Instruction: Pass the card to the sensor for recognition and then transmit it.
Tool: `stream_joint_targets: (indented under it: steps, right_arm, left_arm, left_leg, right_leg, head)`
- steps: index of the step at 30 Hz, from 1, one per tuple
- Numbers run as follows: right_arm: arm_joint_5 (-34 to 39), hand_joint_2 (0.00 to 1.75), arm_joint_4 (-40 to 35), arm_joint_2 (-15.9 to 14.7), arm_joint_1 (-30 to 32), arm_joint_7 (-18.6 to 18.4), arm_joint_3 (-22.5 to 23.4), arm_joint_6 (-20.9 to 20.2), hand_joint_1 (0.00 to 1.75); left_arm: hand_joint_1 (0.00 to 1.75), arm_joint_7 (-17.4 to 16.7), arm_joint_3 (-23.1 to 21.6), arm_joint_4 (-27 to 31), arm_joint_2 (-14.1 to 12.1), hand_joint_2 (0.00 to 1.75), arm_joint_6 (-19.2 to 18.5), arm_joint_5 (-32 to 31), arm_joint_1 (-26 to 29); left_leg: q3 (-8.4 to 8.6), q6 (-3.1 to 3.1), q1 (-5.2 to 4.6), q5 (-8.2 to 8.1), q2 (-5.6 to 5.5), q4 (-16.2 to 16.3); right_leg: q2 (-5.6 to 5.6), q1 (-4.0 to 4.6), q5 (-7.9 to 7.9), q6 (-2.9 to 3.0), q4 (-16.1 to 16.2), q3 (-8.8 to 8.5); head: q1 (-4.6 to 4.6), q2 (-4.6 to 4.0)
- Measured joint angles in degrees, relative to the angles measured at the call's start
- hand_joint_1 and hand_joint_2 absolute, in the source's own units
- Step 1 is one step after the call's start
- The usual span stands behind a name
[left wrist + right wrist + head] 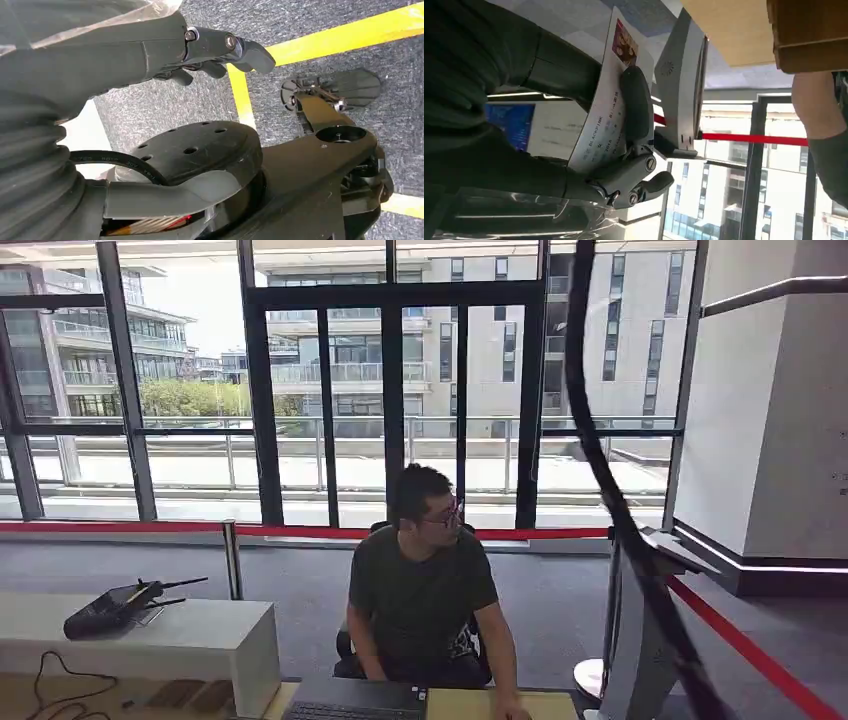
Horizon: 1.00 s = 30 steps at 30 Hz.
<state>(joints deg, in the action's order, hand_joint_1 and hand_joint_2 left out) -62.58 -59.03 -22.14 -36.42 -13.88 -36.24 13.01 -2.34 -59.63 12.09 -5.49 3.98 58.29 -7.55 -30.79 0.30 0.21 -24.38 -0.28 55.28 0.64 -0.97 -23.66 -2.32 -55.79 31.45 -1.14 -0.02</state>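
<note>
In the head view a person (pixel 420 585) sits at centre behind a wooden tabletop (pixel 500 704) that runs along the bottom edge, one arm reaching down to it beside a keyboard (pixel 355 710). A grey sensor stand (pixel 640 640) rises at lower right, its flat head tilted, with a dark cable (pixel 600 455) sweeping across the frame in front of it. A red barrier tape (pixel 300 531) crosses mid-frame and slants down toward the lower right corner. At lower left a white counter (pixel 200 640) carries a black handset (pixel 115 608). Carpeted floor lies open between the person and the glass wall behind.

In the right wrist view the right robot hand (pixel 624 150) is clamped on the card (pixel 611 100): the thumb (pixel 636 105) presses across its printed face, darker fingers (pixel 651 185) curl near its edge. The card sits at centre frame, just beside the sensor's grey panel (pixel 679 80), apart from it by a narrow gap. The person's arm (pixel 821 125) fills the right edge.

In the left wrist view the left robot hand (pixel 220 55) hangs over grey carpet with yellow floor tape (pixel 340 35), fingers loosely curled and apart, holding nothing.
</note>
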Motion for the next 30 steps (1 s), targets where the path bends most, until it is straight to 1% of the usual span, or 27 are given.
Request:
stream_joint_targets:
  steps: [5,12,20,24,30]
  right_arm:
    - [0.70,1.75,3.45,1.33,0.32,1.42,-0.63,2.09,1.75]
    - [1.40,1.75,7.61,2.99,0.32,2.07,-1.49,3.25,1.75]
    - [1.88,1.75,11.37,4.02,0.22,2.03,-2.05,3.95,1.75]
    - [2.67,1.75,13.79,4.15,-0.03,1.38,-2.10,3.87,1.75]
    - [3.06,1.75,16.11,4.20,-0.21,1.59,-2.05,3.87,1.75]
  left_arm:
    - [0.00,-0.02,0.00,0.00,0.00,1.75,0.11,0.44,-0.01]
    - [0.00,-0.13,0.00,0.00,0.00,1.75,0.20,0.68,-0.01]
    - [0.00,-0.13,0.00,0.00,0.00,1.75,0.20,0.74,0.02]
    - [0.00,-0.13,0.00,0.00,0.00,1.75,0.20,0.96,0.04]
    - [0.00,-0.79,0.00,0.00,0.00,1.75,0.37,1.68,0.00]
  left_leg:
    - [-0.02,0.00,0.00,0.00,-0.01,0.00]
    - [-0.02,0.00,0.00,0.00,-0.01,0.00]
    - [-0.02,0.00,0.00,0.00,-0.01,0.00]
    - [-0.02,0.00,0.00,0.00,-0.01,0.00]
    - [-0.02,0.00,0.00,0.00,-0.01,0.00]
  right_leg:
    - [0.00,0.00,0.00,0.00,0.00,0.01]
    - [0.00,0.00,0.00,0.00,0.00,0.02]
    - [0.00,0.00,0.00,0.00,0.00,0.01]
    - [0.00,0.00,0.00,0.00,0.00,0.02]
    - [0.00,0.00,0.00,0.00,0.00,0.02]
  head:
    - [0.00,0.00]
    - [0.00,0.00]
    - [0.00,0.00]
    - [0.00,0.00]
    - [0.00,0.00]
